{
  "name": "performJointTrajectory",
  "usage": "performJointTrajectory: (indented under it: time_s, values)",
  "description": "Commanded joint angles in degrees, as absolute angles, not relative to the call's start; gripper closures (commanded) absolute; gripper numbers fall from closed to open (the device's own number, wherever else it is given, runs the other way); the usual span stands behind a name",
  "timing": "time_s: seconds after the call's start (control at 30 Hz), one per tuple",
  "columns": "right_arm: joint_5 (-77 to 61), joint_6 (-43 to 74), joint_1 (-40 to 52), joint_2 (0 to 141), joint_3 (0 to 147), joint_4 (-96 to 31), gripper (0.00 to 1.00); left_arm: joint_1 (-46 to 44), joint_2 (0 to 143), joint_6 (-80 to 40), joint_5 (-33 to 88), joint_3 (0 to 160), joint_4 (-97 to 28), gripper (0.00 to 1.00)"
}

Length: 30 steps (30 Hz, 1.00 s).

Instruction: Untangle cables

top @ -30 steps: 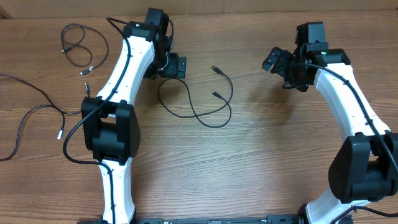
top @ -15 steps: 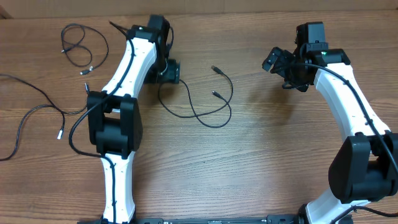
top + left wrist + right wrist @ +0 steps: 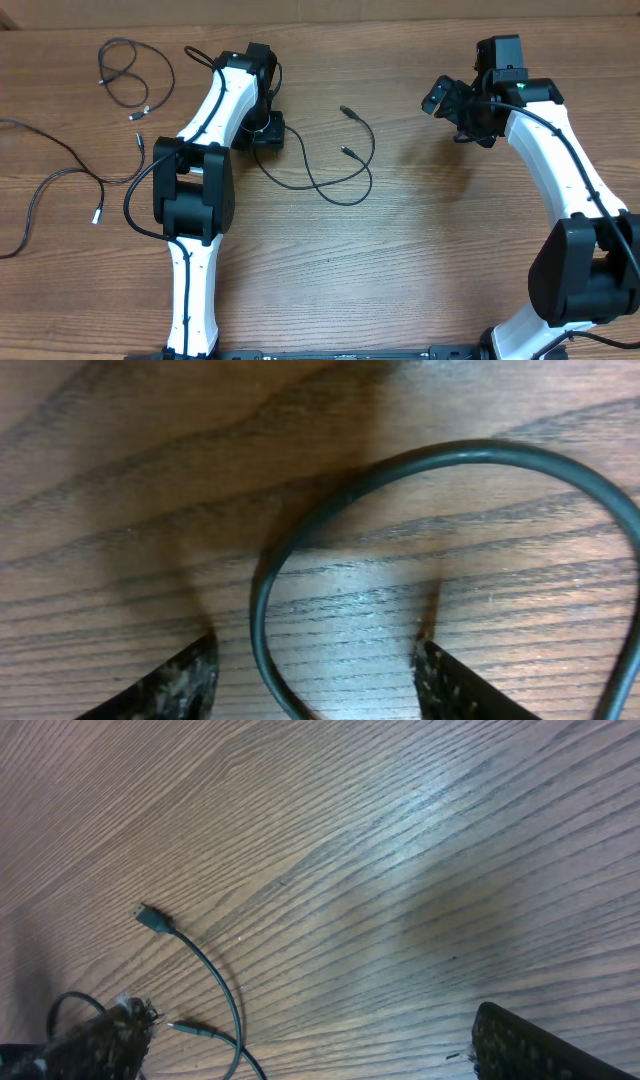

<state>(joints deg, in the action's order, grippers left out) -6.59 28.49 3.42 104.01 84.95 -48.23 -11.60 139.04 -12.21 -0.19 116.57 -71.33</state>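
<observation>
A thin black cable (image 3: 330, 165) lies in loops at the table's centre, both plug ends up near its right side. My left gripper (image 3: 267, 132) is low over that cable's left loop. In the left wrist view the open fingers (image 3: 315, 680) straddle the cable loop (image 3: 300, 540), with wood showing on both sides. My right gripper (image 3: 450, 100) hangs open and empty above the table at the right. Its wrist view shows the open fingers (image 3: 310, 1040) and the same cable's plug ends (image 3: 150, 918) at the left.
A coiled black cable (image 3: 128, 72) lies at the far left. A longer black cable (image 3: 60, 175) trails along the left edge. The table's back edge runs behind both arms.
My left gripper has moved down and slightly left, lower over the centre cable's left loop. The right arm has not moved.
</observation>
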Motion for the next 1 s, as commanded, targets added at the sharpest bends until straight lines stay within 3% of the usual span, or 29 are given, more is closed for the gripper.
performJointTrajectory:
  time_s: [0.0,0.1,0.23,0.7,0.97]
  values:
    - [-6.02,28.62,3.40,103.85,85.08,-48.16,0.00,-11.29,140.79,-13.30,-2.04,115.92,-71.16,0.50]
    - [-6.04,28.62,3.40,103.85,85.08,-48.16,0.00,-11.27,141.36,-13.30,-1.89,115.90,-71.31,0.63]
    - [-6.04,28.62,3.40,103.85,85.08,-48.16,0.00,-11.27,141.95,-13.32,-1.50,115.85,-72.03,0.96]
    - [-6.04,28.62,3.40,103.85,85.08,-48.16,0.00,-8.03,129.23,-31.79,-11.07,118.67,-85.30,0.96]
    - [-6.04,28.62,3.40,103.85,85.08,-48.16,0.00,2.20,120.27,-36.47,-13.26,118.65,-93.60,0.96]
